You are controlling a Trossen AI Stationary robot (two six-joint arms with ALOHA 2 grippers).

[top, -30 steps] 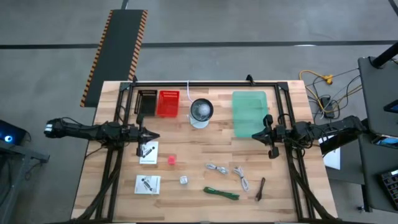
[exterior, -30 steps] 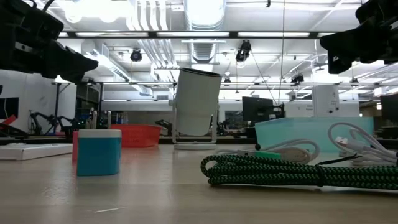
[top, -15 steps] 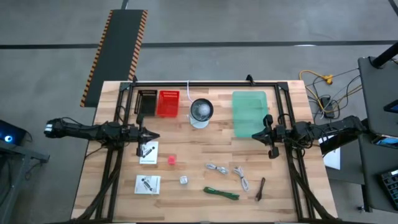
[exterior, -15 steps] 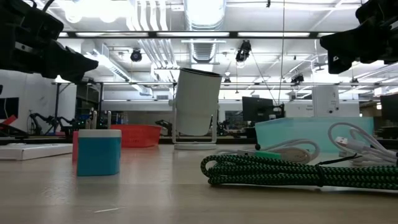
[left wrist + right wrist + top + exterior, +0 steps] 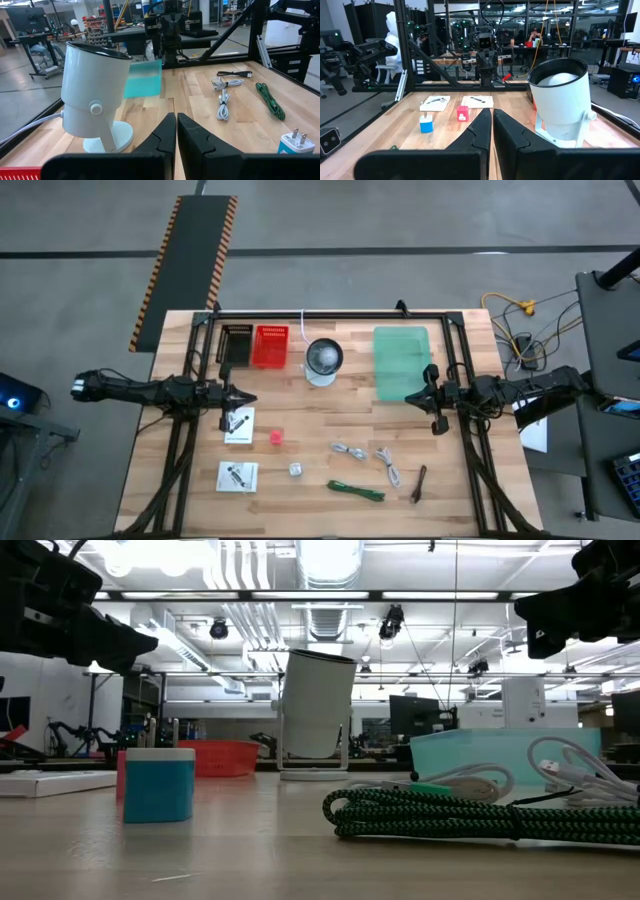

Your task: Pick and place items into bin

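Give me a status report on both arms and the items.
Left gripper and right gripper shut, empty, hovering mid-table. Green cable, white cables, red cube and cards untouched on the table. Green bin unobstructed.

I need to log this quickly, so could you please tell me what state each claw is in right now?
Left claw: closed, holding nothing, raised above the table.
Right claw: closed, holding nothing, also raised above the table.

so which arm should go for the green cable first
Right, probably. The green cable lies on the table's right half, nearer the right gripper hovering by the teal bin. The left gripper hangs over the upper white card.
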